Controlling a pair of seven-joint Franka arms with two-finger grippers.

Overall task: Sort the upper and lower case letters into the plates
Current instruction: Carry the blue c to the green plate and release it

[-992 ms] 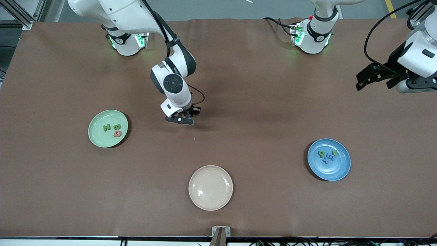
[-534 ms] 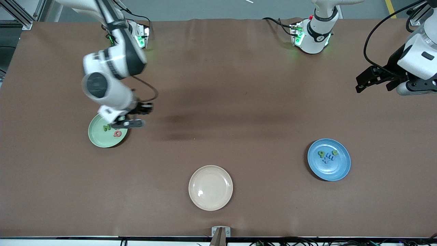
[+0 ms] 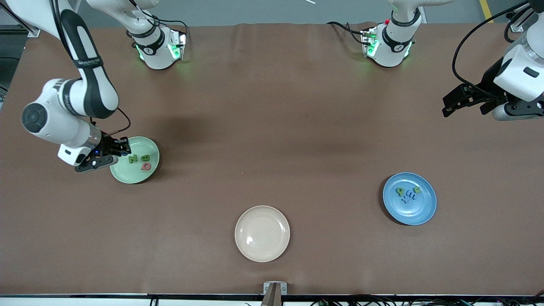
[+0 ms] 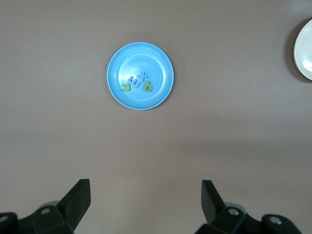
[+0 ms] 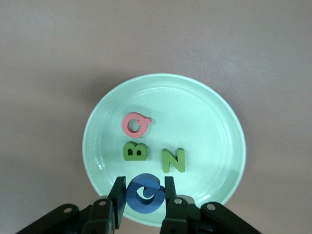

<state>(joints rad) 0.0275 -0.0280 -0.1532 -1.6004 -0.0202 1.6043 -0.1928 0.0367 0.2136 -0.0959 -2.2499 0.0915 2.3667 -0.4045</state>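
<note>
Over mint plate: right pincer clamped on blue letter.

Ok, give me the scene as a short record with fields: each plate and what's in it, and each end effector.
mint plate: toward the right arm's end; holds a pink Q, green B, green N
blue plate: toward the left arm's end; holds a few small green and blue letters
cream plate: nearest the front camera, nothing in it
right end effector: over the mint plate's edge, shut on a blue letter
left end effector: open, waiting over bare table, holding nothing
</note>
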